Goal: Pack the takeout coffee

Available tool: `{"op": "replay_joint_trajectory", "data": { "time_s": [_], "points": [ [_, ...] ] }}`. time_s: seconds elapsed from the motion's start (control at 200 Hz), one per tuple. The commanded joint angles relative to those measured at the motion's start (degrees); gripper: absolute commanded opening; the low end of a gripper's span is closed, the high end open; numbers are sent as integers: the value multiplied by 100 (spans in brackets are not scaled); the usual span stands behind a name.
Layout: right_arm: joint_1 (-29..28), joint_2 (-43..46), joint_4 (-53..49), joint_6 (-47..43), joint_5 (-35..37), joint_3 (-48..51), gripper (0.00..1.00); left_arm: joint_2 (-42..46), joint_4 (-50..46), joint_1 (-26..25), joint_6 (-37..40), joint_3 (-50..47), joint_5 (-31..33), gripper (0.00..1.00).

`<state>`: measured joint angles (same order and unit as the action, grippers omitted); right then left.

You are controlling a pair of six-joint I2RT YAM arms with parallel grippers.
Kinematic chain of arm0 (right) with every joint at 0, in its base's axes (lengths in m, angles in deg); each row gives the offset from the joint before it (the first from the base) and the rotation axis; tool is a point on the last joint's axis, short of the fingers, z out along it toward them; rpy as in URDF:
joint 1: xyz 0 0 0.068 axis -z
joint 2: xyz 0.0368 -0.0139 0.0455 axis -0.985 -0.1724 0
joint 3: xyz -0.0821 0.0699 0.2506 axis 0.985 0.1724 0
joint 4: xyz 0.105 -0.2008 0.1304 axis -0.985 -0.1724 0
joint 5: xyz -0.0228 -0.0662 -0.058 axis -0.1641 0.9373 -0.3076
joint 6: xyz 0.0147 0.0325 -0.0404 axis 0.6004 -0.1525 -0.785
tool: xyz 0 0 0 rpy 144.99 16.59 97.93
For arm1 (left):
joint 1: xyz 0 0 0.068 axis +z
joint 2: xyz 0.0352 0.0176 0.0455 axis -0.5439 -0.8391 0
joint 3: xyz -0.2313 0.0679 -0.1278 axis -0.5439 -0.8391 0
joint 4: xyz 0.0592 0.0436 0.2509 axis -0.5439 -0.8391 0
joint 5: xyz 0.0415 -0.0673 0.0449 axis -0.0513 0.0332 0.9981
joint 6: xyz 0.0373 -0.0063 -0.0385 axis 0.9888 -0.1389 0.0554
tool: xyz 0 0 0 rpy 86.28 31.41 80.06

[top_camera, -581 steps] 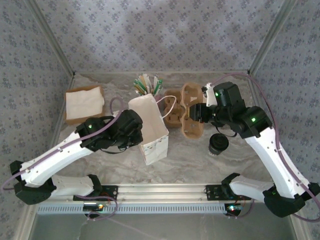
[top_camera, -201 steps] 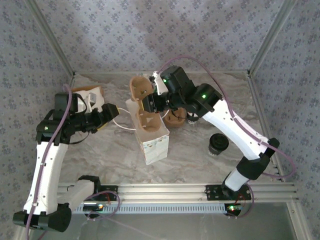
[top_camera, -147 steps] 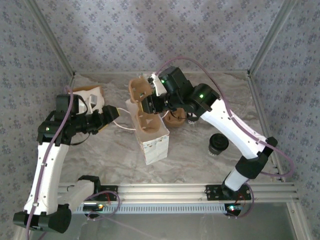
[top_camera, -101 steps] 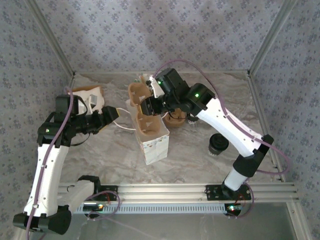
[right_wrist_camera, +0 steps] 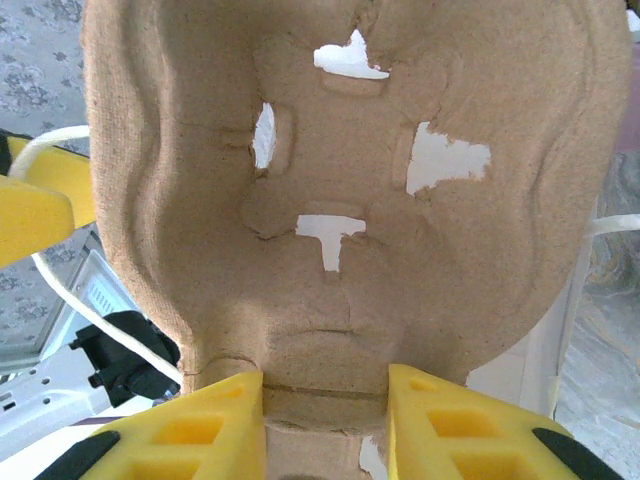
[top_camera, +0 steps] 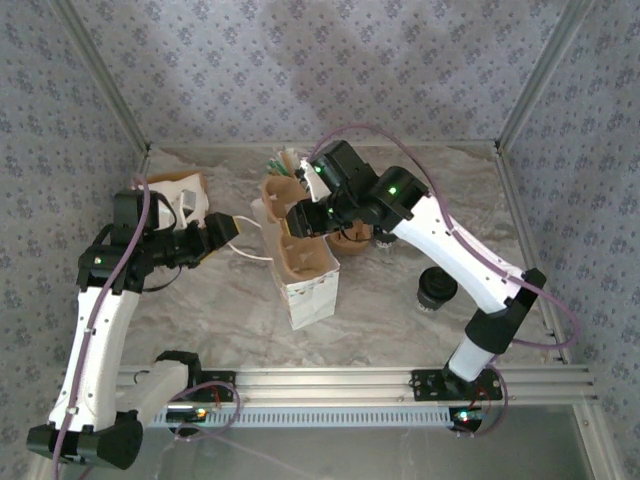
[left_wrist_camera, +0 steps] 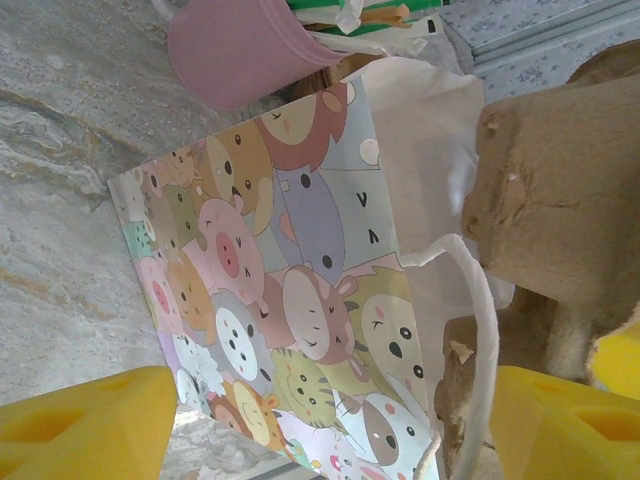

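Note:
The takeout coffee [top_camera: 437,287], a small cup with a black lid, stands on the table at the right, away from both grippers. My right gripper [top_camera: 305,215] [right_wrist_camera: 325,400] is shut on the edge of a brown pulp cup carrier [top_camera: 283,190] [right_wrist_camera: 340,180], which hangs partly inside the open cartoon-print paper bag [top_camera: 312,290] [left_wrist_camera: 290,290]. My left gripper [top_camera: 218,235] [left_wrist_camera: 330,425] stands open to the left of the bag. The bag's white cord handle [left_wrist_camera: 485,330] loops past its right finger. The carrier [left_wrist_camera: 545,200] shows inside the bag's mouth.
A second brown carrier [top_camera: 350,237] lies behind the bag, under the right arm. A pink holder [left_wrist_camera: 230,50] with sticks stands at the back. Napkins in a brown tray [top_camera: 185,195] lie at the back left. Metal frame posts edge the table.
The right gripper carried the carrier from the table's right to above the bag and holds it at the mouth. The left arm drew back left of the bag, its jaws now wide open.

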<state>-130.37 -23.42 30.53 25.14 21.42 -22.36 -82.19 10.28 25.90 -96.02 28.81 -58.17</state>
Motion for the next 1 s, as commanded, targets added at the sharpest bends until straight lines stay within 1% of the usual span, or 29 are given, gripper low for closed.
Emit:
{"op": "replay_joint_trajectory", "data": {
  "time_s": [0.0,0.655,0.74,0.894,0.994],
  "points": [
    [-32,-140,-264,5,-122,-189,33,68,160,54,77,-34,-148,80],
    [10,-388,-524,-59,-266,-181,33,70,285,48,61,-164,-188,77],
    [35,-396,-580,-49,-209,-172,33,71,308,54,60,-164,-210,73],
    [69,-404,-611,-39,-189,-181,33,61,343,50,51,-164,-234,63],
    [74,-405,-659,-44,-161,-198,33,69,352,54,53,-177,-253,55]
  ]
}}
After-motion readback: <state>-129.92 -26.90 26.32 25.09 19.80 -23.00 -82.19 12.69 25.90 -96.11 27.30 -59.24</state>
